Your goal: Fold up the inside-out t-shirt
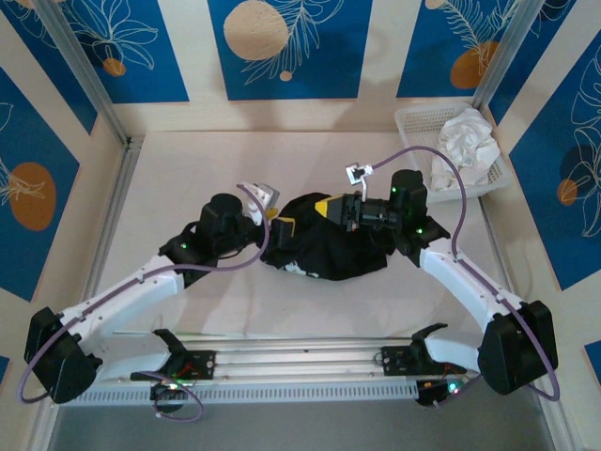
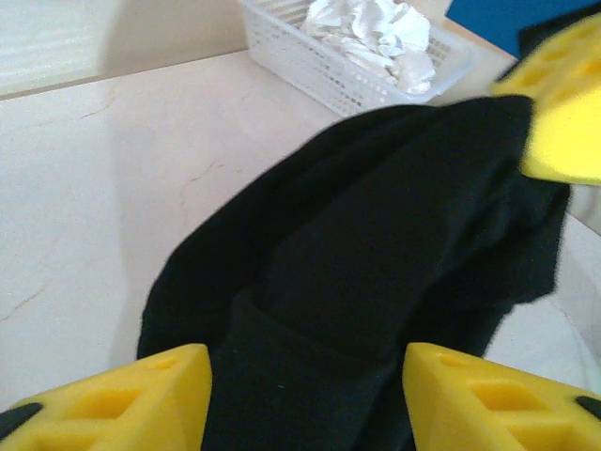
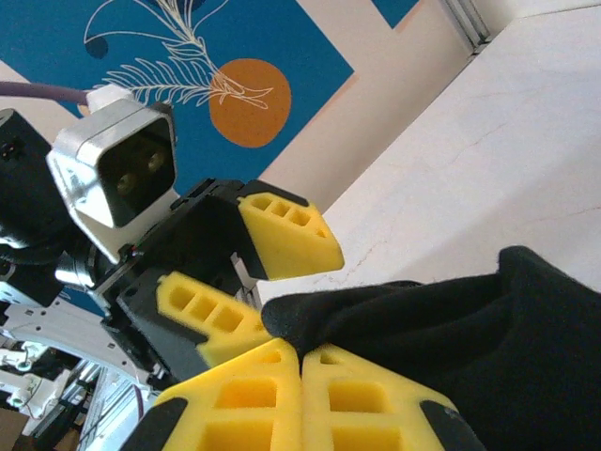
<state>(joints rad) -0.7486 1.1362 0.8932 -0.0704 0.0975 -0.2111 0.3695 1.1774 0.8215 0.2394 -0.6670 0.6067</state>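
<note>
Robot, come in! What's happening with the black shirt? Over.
Left fingers open, astride black soft cloth t-shirt. Right fingers shut on its edge. Shirt bunched mid-table, unfolded. White plastic basket of crumpled white cloth far right, apart.

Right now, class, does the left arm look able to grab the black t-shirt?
Probably yes: the left gripper is open, and the t-shirt already lies between its fingers, with nothing in the way.

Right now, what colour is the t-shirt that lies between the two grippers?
The t-shirt is black; the left wrist view shows it best.
</note>
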